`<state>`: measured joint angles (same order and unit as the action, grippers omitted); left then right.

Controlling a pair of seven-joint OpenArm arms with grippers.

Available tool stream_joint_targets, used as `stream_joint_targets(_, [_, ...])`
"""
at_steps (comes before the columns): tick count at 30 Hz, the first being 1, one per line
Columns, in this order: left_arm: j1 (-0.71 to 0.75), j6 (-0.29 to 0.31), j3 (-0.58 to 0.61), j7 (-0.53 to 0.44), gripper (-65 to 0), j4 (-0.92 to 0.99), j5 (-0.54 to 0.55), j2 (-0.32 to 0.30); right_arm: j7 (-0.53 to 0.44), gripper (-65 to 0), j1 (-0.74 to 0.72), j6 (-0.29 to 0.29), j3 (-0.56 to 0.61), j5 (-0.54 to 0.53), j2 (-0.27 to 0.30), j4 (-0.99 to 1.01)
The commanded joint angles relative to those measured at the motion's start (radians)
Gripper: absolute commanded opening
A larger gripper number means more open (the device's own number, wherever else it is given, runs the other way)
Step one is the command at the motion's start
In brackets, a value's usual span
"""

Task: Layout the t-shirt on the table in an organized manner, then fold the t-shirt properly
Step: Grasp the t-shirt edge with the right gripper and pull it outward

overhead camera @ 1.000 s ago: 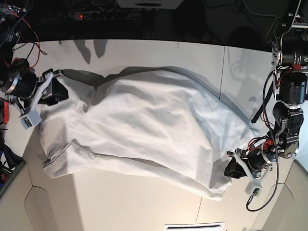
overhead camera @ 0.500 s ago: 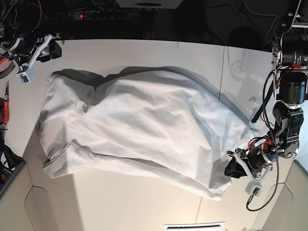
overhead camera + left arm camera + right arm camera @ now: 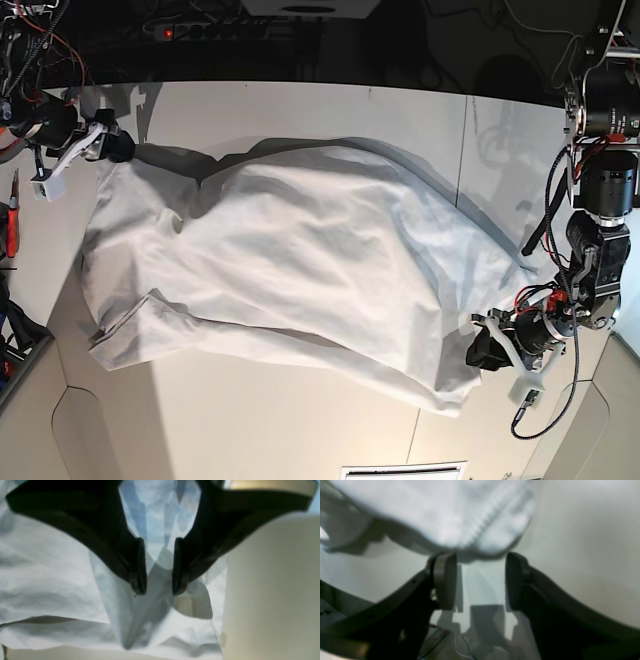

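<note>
You have the t-shirt (image 3: 300, 260) spread, wrinkled, across the table (image 3: 300, 110). Your left gripper (image 3: 155, 590) is part open over its fabric at one corner. Your right gripper (image 3: 481, 580) sits at the opposite edge, jaws spread, empty, the cloth just beyond them.

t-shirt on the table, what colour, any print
Plain white t-shirt, no print visible; the base view shows it best.
</note>
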<state>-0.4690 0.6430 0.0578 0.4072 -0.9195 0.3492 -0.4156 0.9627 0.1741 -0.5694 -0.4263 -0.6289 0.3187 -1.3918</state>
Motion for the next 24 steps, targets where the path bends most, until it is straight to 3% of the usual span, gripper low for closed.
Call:
stream_joint_targets(1, [-0.032,-0.004,-0.006,-0.022,-43.7,-0.015,0.014,-0.014,0.018,-33.1,-0.009,0.004,0.007,0.007,0.011,-0.003])
stream_joint_targets(11, [-0.032,-0.004,-0.006,-0.022,-43.7,-0.015,0.014,-0.014,0.035,-33.4,-0.058,0.003,0.216,-0.041,0.011,-0.003])
stream_joint_targets(13, [-0.032,-0.004,-0.006,-0.022,-43.7,-0.015,0.014,-0.014,0.035,-39.1,-0.077,0.003,0.254,-0.041,0.011,-0.003])
stream_joint_targets(16, [-0.032,-0.004,-0.006,-0.021,-43.7,-0.015,0.014,-0.014,0.036,-64.0,-0.118,0.003,0.282,-0.041,0.01,-0.004])
stream_joint_targets(24, [-0.032,-0.004,-0.006,-0.014,-43.7,-0.015,0.014,-0.014,0.063,-65.0,-0.253,0.004,0.282,-0.042,0.011,-0.095])
